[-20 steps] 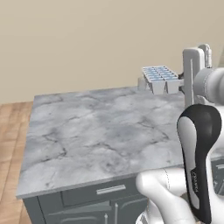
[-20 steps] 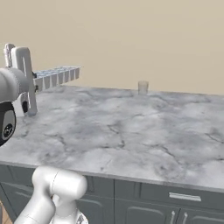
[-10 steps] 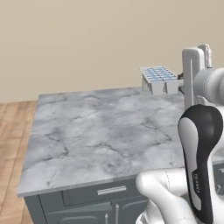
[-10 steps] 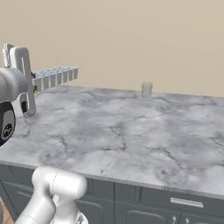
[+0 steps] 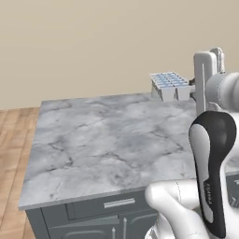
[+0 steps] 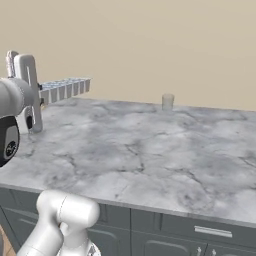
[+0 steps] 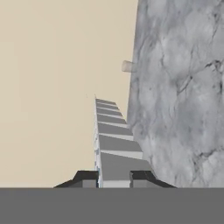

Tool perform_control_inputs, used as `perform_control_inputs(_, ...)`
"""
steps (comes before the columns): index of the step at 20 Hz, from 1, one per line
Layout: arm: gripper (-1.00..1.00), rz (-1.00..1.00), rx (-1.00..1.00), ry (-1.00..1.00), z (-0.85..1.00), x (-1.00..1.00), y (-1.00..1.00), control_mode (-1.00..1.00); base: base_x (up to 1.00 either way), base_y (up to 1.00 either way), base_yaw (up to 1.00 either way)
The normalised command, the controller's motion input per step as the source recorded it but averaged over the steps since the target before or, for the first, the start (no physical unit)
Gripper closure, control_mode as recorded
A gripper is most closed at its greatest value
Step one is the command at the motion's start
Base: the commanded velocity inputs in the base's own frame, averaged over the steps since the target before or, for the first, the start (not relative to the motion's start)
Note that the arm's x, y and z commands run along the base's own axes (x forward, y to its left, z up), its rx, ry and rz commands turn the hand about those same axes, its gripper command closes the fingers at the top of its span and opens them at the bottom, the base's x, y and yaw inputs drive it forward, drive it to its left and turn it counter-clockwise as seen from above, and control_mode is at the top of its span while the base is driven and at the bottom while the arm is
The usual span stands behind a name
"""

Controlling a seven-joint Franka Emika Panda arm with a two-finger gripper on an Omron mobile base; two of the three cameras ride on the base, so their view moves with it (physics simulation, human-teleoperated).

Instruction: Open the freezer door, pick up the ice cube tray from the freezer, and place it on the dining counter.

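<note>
You've got the ice cube tray (image 5: pixel 169 84) clamped in the gripper (image 7: pixel 113 177), fingers pinched on one short end, so it sticks straight out from the hand. It's up in the air above the far part of the dining counter (image 5: pixel 107 144), not touching the marble.

Look at the tray in your left base view: a small thin rectangle, light blue on top with a white grid of little cells, pale grey-white side walls. From the right base view it (image 6: pixel 64 88) reads as a long row of boxy grey-white cells held level, poking out past the white hand toward the beige wall. In the hand view you see the side walls of the cells as a stepped grey row running away from the fingertips (image 7: pixel 87 177).

There's also a small pale cup (image 6: pixel 167 102) standing near the counter's far edge, well apart from the tray.
</note>
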Motion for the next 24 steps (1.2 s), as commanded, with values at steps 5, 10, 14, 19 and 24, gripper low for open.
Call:
perform_control_inputs(5, 1.0, 0.08, 0.04, 0.03, -0.46, 0.82, -0.26, -1.0, 0.0, 0.0, 0.0)
perform_control_inputs(10, 1.0, 0.14, 0.01, 0.1, -0.73, 1.0, -0.17, -1.0, 0.0, 0.0, 0.0)
perform_control_inputs(14, 1.0, 0.14, 0.0, 0.17, -0.71, 0.85, -0.01, -1.0, 0.0, 0.0, 0.0)
perform_control_inputs(19, 1.0, 0.12, 0.0, 0.23, -0.61, 0.72, 0.0, -1.0, 0.0, 0.0, 0.0)
perform_control_inputs(24, 1.0, 0.1, 0.0, 0.04, -0.5, 0.61, 0.0, -1.0, 0.0, 0.0, 0.0)
